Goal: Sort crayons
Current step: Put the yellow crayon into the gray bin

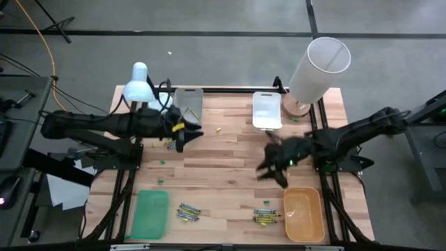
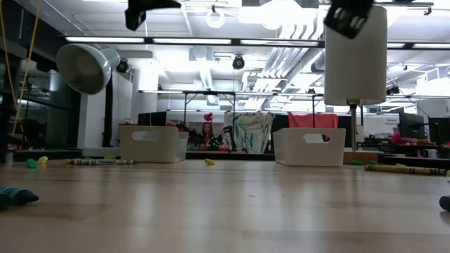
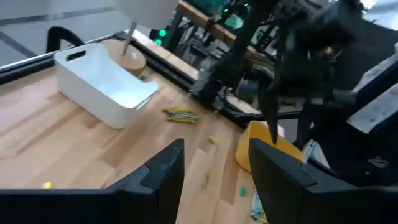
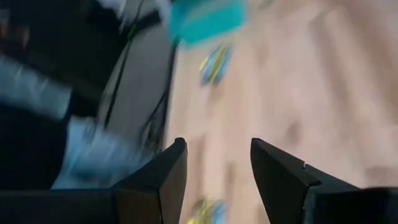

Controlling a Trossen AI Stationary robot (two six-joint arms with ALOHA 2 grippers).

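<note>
left end effector (image 1: 180, 134) hangs above the bench (image 1: 230, 160) near the grey tray (image 1: 189, 102), fingers apart, empty. right end effector (image 1: 273, 166) hangs mid-bench, fingers apart, empty. crayons (image 1: 188, 211) lie in clusters between the green tray (image 1: 151, 213) and orange tray (image 1: 304, 213).

Trays: two white (image 1: 267, 110), one green (image 1: 151, 213), one orange (image 1: 304, 214). Crayon clusters (image 1: 189, 212): three.
</note>
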